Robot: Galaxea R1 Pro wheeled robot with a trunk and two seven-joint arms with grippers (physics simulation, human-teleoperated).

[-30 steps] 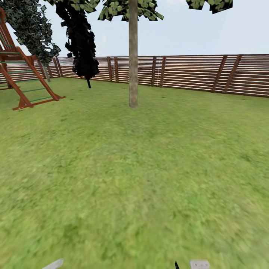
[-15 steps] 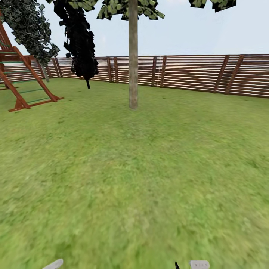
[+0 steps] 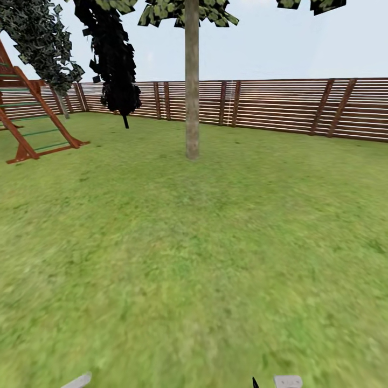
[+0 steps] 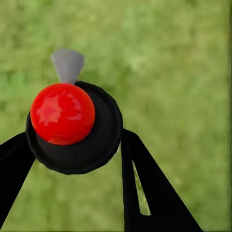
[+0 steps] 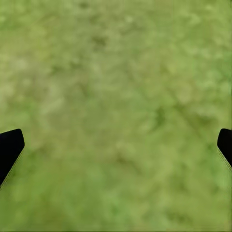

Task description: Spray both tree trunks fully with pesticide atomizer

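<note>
The left gripper (image 4: pixel 72 159) has its black fingers closed around a dark round spray bottle with a red ball top and grey nozzle (image 4: pixel 72 125). The right gripper (image 5: pixel 116 147) has its fingers spread wide, holding nothing, above green lawn (image 3: pixel 215 258). Farther off stands a straight grey-brown tree trunk (image 3: pixel 192 86), then a brown slatted wooden fence (image 3: pixel 280 105).

We see the pale trunk (image 3: pixel 192 86) lose its crown past the head view's upper edge, the red climbing frame (image 3: pixel 32 116) left of it cut by the side edge, and both right fingertips (image 5: pixel 10 147) barely entering the right wrist view.
</note>
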